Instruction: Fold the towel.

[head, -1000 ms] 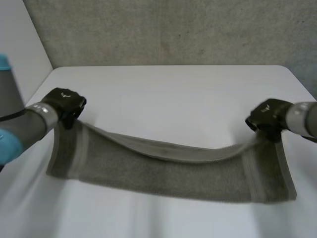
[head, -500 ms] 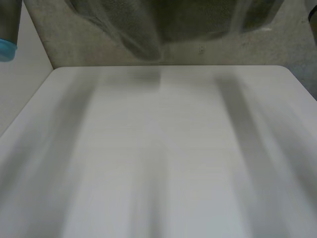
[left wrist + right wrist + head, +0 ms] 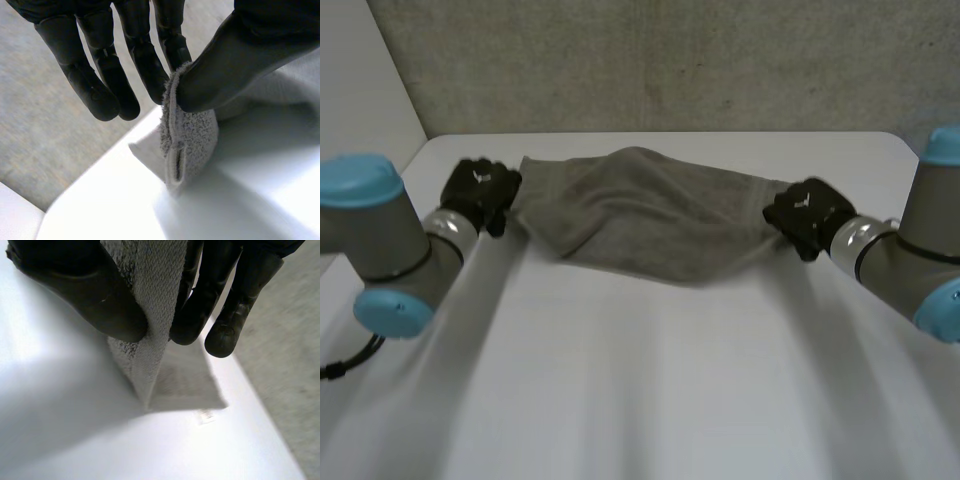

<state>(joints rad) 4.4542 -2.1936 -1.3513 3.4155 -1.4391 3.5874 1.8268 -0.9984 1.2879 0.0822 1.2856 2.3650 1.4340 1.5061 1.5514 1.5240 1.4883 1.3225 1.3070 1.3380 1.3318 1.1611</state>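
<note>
Count: one towel (image 3: 650, 225), two hands, one white surface (image 3: 650, 390). A grey wall (image 3: 670, 60) stands behind the surface.

The left hand (image 3: 480, 192) is at the towel's left end and the right hand (image 3: 807, 215) at its right end. Both grasp it.

Left wrist view: the thumb (image 3: 240, 65) presses the towel's hemmed edge against the side of the nearest finger, a pinch grasp. The other fingers (image 3: 100, 75) are straight, spread and off the cloth. A short flap of towel hangs below the pinch, just past the thumb tip, with the surface under it.

Right wrist view: the towel's woven border runs down between the thumb (image 3: 85, 290) and the fingers (image 3: 200, 305), which clamp it from both sides. The cloth hangs on below the fingertips to a corner resting on the surface.

The towel is over the far half of the surface, near the wall side, strung between the two hands. Its long axis runs left to right across the surface, one short end at each hand. The left end sits slightly farther back than the right. The middle is bunched and rumpled, with a hump along the far edge, and the near edge sags in a curve toward the robot. Cannot tell whether the sagging middle touches the surface.

The two arms come in from the near corners, well apart.
</note>
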